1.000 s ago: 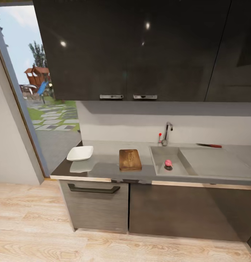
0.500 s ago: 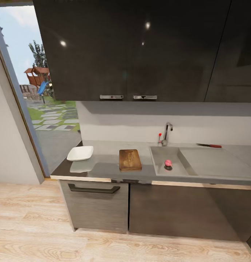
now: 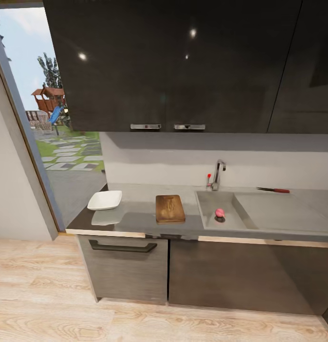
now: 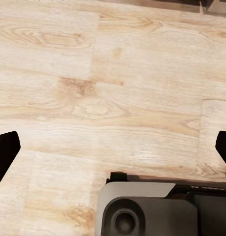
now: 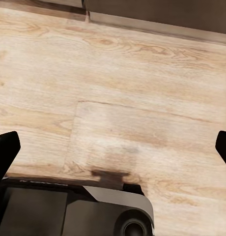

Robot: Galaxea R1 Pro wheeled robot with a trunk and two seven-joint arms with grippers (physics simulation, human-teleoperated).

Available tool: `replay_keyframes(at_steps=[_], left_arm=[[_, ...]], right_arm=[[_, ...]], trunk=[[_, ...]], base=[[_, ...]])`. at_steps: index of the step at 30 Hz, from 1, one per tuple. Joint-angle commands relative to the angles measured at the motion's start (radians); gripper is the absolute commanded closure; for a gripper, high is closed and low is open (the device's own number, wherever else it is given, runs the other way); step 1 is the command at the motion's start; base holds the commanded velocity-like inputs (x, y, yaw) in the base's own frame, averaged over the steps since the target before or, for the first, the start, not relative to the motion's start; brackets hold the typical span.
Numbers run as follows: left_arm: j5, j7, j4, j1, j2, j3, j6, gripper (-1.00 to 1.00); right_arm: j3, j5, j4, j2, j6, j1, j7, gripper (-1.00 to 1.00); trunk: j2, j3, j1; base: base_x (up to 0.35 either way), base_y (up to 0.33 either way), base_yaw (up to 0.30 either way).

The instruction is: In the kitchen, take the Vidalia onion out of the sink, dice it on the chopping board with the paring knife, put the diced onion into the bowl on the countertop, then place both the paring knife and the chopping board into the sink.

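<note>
1. Head view: the robot stands back from the countertop (image 3: 135, 221), facing it. Taking the sink (image 3: 209, 223) as the landmark, the Vidalia onion (image 3: 220, 213) lies inside its basin, near the drain, slightly toward the chopping board's side.
2. The chopping board (image 3: 170, 208) lies on the worktop just beside the sink, on its window side; the bowl (image 3: 105, 200) sits well beyond the board, further from the sink, at the counter's end.
3. The paring knife (image 3: 274, 190) lies behind the sink's drainboard, near the wall, on the side away from the tap (image 3: 218, 173).
4. In the wrist views the left gripper (image 4: 113, 147) and right gripper (image 5: 113, 145) both hang over the wooden floor (image 3: 54, 313), fingers spread wide with nothing between them.
5. The step in hand looks to be the approach. Judged from here, it is best to roll up square to the sink, stopping close enough that an arm can drop straight into the basin.
6. The onion is small and round, so it may roll; closing on it from above across its middle should hold best.
</note>
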Motion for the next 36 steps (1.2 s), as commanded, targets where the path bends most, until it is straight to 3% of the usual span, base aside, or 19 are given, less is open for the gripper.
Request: replay_keyframes(at_steps=[1,36], left_arm=[[0.007,0.0,-0.001,0.001,0.001,-0.001,-0.002,-1.0],[0.007,0.0,0.002,0.001,0.001,-0.002,-0.003,-1.0]], right_arm=[[0.003,0.004,-0.001,0.0,0.0,0.001,-0.007,-1.0],[0.003,0.004,-0.001,-0.001,0.0,0.001,-0.007,-1.0]], trunk=[[0.0,0.0,0.0],[0.0,0.0,0.0]], base=[[0.0,0.0,0.0],[0.0,0.0,0.0]])
